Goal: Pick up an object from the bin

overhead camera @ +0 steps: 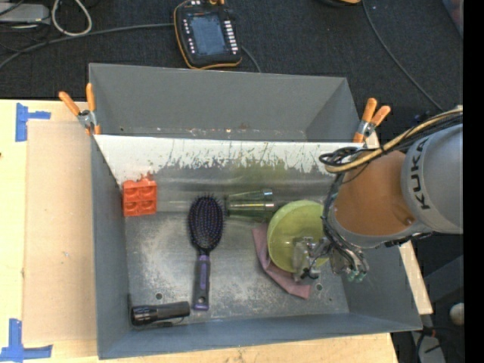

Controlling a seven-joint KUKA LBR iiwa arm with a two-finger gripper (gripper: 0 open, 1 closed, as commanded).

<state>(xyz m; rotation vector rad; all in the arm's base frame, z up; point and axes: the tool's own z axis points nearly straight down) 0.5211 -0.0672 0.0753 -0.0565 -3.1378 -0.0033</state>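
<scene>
My gripper (311, 262) is at lower right, on the rim of the round green bowl (287, 229) over a floppy pink cloth (286, 281). Can't tell its grip. A bristly purple hairbrush (204, 229) lies to the left.

Bin (219, 119): matt grey metal is being shown, its floor scuffed and speckled pale.
Brick (140, 197): smooth orange plastic is being displayed.
Hairbrush (204, 229): dark purple plastic with a bristled head is being seen.
Bowl (293, 229): glossy yellow-green plastic is being presented.
Cloth (286, 280): soft matt pink fabric is being noted.
Torch (160, 313): a black, faintly shiny casing is being recorded.
</scene>
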